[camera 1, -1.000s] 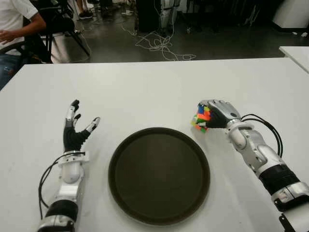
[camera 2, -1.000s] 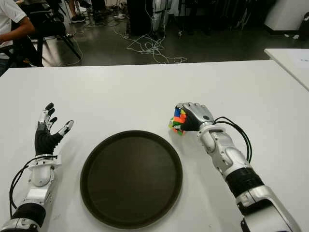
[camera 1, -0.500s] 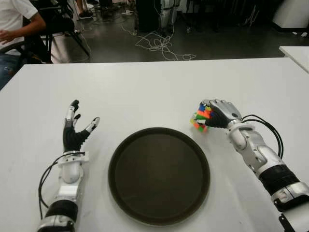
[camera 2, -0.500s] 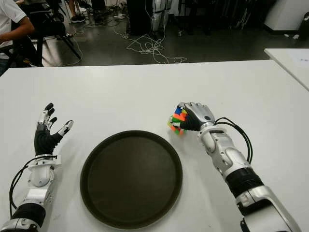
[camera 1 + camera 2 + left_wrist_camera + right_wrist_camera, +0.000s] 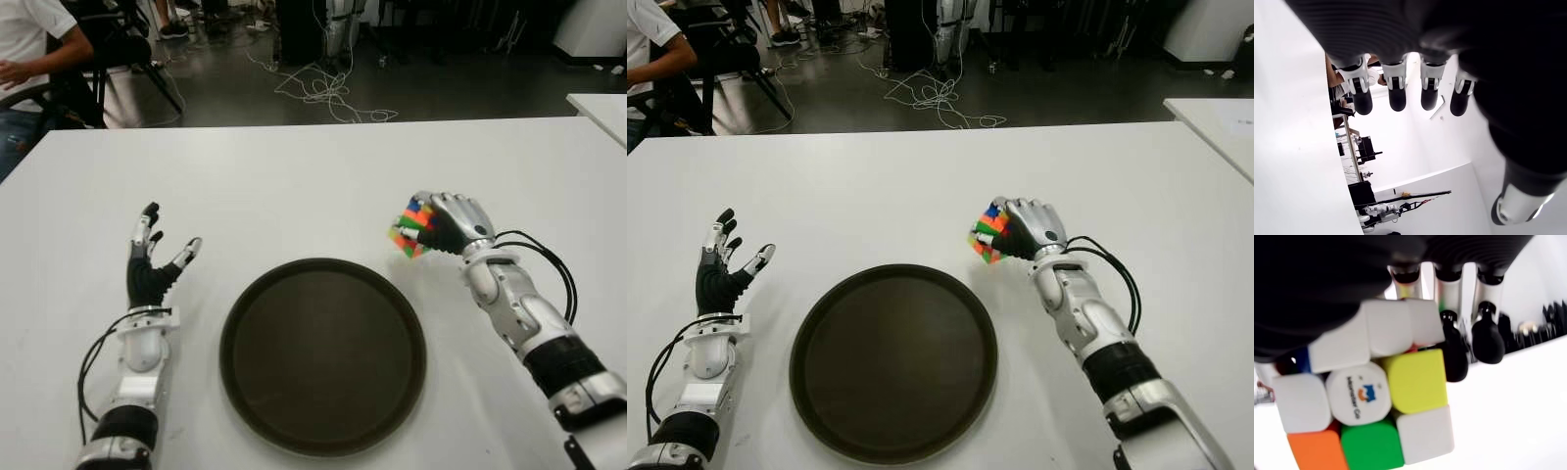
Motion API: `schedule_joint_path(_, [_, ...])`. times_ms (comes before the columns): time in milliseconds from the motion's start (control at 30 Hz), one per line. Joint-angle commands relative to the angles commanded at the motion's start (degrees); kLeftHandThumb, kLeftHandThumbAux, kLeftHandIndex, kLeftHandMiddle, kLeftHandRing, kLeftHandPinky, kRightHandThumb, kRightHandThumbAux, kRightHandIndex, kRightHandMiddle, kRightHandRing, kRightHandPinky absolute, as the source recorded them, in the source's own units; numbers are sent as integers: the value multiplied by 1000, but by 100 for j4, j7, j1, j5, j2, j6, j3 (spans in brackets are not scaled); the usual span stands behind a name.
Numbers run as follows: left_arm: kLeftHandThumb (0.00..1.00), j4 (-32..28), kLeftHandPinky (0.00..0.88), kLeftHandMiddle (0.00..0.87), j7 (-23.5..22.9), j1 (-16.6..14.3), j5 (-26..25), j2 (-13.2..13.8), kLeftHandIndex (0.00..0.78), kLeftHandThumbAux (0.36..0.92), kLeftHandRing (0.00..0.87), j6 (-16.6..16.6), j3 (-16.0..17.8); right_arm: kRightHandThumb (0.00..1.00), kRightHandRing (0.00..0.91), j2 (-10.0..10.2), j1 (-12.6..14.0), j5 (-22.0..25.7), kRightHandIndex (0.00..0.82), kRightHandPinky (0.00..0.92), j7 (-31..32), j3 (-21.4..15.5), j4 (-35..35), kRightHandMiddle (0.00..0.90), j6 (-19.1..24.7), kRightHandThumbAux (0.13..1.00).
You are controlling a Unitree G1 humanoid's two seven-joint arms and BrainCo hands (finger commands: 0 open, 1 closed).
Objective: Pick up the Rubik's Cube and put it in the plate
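your right hand (image 5: 453, 223), gripping the multicoloured rubik's cube (image 5: 413, 226), has just lifted it; carry it to the round dark plate (image 5: 322, 353).

One marking is found. The Rubik's Cube (image 5: 1369, 421), seen close in the right wrist view, carries a small printed logo on its round white centre cap: a blue emblem with a line of dark lettering beside it. The lettering reads "Monster Go". No other text, number, label or sign can be read in the eye views or the left wrist view.
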Motion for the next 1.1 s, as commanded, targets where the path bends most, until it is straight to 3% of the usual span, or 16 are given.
schedule_joint_path(133, [277, 20, 3, 23, 4, -12, 4, 4, 0, 673, 4, 31, -2, 691, 797, 207, 111, 431, 437, 789, -328, -396, -131, 781, -310, 726])
schedule_joint_path(433, [273, 32, 0, 30, -14, -26, 28, 18, 2, 670, 5, -7, -24, 696, 814, 474, 412, 1347, 439, 802, -117, -1189, -1595, 804, -412, 725])
schedule_joint_path(667, [278, 11, 4, 31, 12, -20, 39, -8, 2, 674, 8, -59, -31, 696, 817, 866, 586, 1693, 439, 801, -104, -1472, -2298, 808, -294, 726])
schedule_joint_path(767, [282, 5, 8, 35, 37, -15, 53, -19, 2, 679, 12, -86, -35, 695, 818, 1058, 642, 2164, 438, 804, 73, -1669, -2547, 809, -279, 726])
schedule_joint_path(1100, [294, 43, 22, 32, 65, -35, 30, -16, 6, 677, 16, -10, -20, 698, 809, 1357, 721, 3148, 438, 803, 682, -2014, -3024, 803, -69, 725])
